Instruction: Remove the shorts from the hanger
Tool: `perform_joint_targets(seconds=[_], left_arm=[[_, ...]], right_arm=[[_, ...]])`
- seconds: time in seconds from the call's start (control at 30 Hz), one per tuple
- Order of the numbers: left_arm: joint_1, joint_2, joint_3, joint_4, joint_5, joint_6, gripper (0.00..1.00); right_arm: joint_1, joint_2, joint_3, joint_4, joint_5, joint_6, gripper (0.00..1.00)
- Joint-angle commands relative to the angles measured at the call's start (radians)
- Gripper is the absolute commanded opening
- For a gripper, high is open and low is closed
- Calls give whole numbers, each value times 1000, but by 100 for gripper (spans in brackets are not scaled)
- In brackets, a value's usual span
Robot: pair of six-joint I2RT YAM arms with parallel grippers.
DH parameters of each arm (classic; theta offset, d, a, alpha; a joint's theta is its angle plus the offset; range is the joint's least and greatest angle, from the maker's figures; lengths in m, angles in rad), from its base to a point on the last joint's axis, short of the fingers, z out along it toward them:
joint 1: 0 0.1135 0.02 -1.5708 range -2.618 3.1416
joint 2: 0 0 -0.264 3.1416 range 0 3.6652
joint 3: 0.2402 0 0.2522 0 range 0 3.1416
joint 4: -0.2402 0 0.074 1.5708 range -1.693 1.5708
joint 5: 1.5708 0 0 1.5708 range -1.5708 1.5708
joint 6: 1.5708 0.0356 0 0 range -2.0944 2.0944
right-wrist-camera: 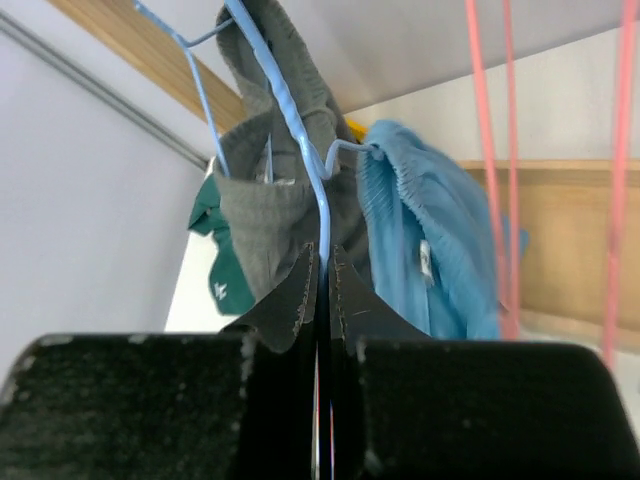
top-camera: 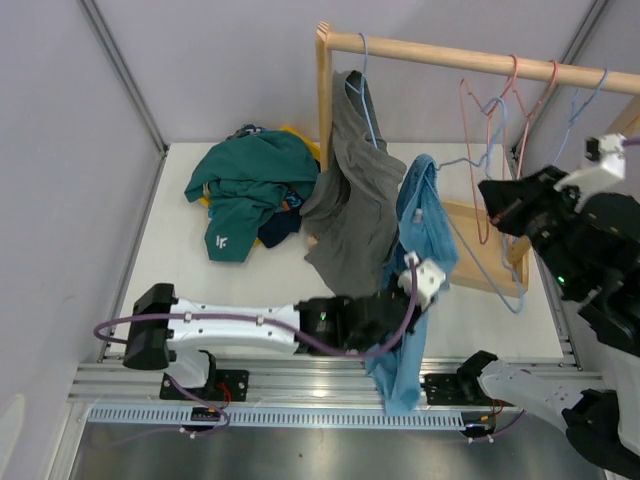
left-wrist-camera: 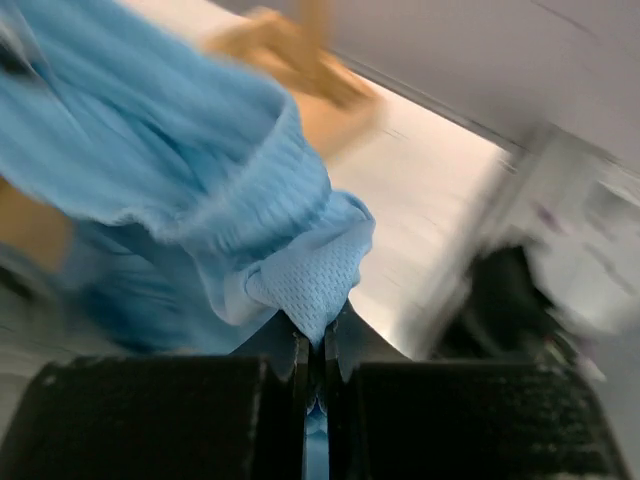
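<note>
While limp, shorts (left-wrist-camera: pixel 305 285) in left pincer (left-wrist-camera: pixel 318 340).

2 pr hung: grey shorts (top-camera: pixel 350 190) + lt blue shorts (top-camera: pixel 425 215); abt 3 in pile (top-camera: pixel 250 180); 2 pink hangers (top-camera: pixel 514 68), 3 blue hangers (top-camera: pixel 364 70), 2 arms (top-camera: pixel 240 328).

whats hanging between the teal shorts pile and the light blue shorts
The grey shorts, on a blue hanger, hang between the teal shorts and the light blue shorts, seen in the top view.
</note>
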Motion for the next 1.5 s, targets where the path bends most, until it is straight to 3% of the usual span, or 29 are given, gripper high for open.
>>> perform_joint_targets(seconds=[0.0, 0.13, 0.2, 0.3, 0.4, 0.53, 0.63, 0.8, 0.93, 1.17, 1.27, 1.47], left_arm=[[125, 32, 191, -107, -57, -17, 0], [222, 114, 395, -258, -46, -23, 0], [216, 97, 392, -254, -37, -24, 0], [162, 10, 273, -242, -32, -80, 0], [35, -93, 202, -268, -105, -136, 0], [-216, -185, 166, -416, -238, -238, 0], [-344, -228, 154, -511, -305, -337, 0], [-462, -253, 117, -649, -374, -429, 0], [-487, -282, 117, -722, -411, -512, 0], [-455, -455, 116, -769, -529, -447, 0], [-368, -500, 154, -806, -554, -373, 0], [-10, -652, 142, -575, -378, -40, 0]], right_arm=[[-4, -98, 78, -89, -23, 83, 0], [-7, -127, 144, -192, -22, 108, 0], [-7, -113, 194, -213, -12, 99, 0], [-7, -58, 251, -191, -3, 62, 0], [-6, 17, 279, -129, 9, 4, 0], [-4, 141, 375, -57, 21, -70, 0], [-7, 245, 453, -8, 40, -127, 0], [-27, 371, 500, 93, 64, -197, 0], [-99, 419, 494, 127, 22, -201, 0], [-259, 418, 344, 182, -126, -136, 0], [-273, 373, 244, 213, -153, -118, 0], [-282, 267, 54, 251, -183, -93, 0]])
